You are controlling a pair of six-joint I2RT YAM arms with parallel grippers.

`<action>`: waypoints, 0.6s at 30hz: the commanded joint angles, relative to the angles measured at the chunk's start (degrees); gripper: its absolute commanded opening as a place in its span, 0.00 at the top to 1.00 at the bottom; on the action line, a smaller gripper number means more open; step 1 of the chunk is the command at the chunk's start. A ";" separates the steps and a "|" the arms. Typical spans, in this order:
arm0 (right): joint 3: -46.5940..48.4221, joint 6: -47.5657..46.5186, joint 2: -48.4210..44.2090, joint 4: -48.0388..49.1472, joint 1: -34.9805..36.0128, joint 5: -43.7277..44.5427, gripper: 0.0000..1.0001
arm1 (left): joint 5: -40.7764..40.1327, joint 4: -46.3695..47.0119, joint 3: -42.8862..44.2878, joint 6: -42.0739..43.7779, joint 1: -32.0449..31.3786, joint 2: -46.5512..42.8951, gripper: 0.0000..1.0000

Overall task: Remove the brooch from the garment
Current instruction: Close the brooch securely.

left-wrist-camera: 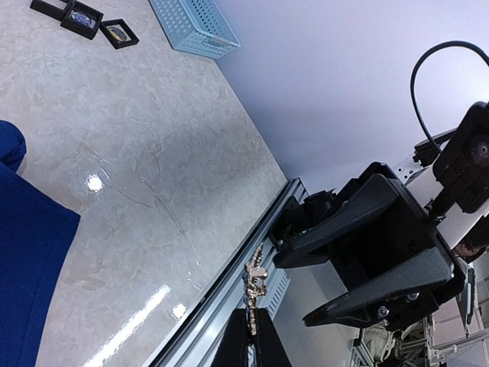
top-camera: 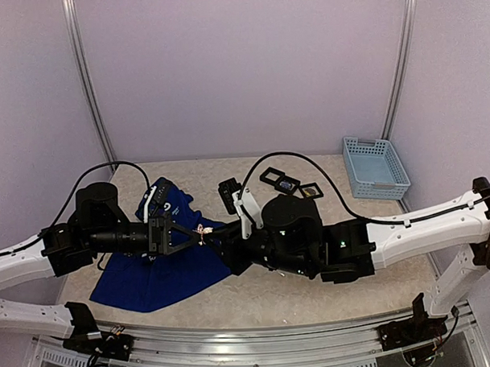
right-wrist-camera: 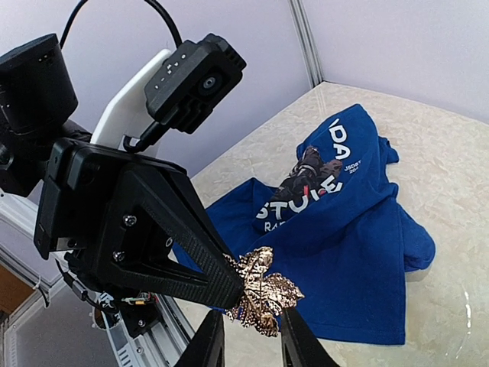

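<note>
Pinching the brooch (right-wrist-camera: 266,297) by one edge, the left claw (right-wrist-camera: 231,284) holds it clear above the shirt (right-wrist-camera: 344,237); the right claw (right-wrist-camera: 254,342) stands narrowly parted just beside it. So thin a hold could slip if the right claw bumps it, dropping the brooch.

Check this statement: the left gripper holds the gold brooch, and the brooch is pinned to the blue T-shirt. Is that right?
No. The left gripper holds the gold brooch, but the brooch is off the blue T-shirt, in the air apart from the cloth, as the left wrist view shows.
</note>
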 commanded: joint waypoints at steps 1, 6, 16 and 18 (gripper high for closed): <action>-0.42 -1.58 -3.22 0.16 -0.36 0.47 0.69 | 0.89 0.92 -0.18 -0.34 0.41 -0.61 1.00; -2.88 1.19 -6.87 -0.18 -1.83 0.39 0.61 | 1.31 1.51 -0.39 -0.01 0.59 -0.74 1.00; -11.22 11.49 -14.09 4.34 -15.84 -35.85 0.51 | 9.43 8.50 -3.12 1.21 2.01 -2.56 1.00; -10.77 12.76 -13.85 3.80 -16.86 -40.66 0.51 | 11.23 8.94 -2.92 1.38 2.00 -1.87 1.00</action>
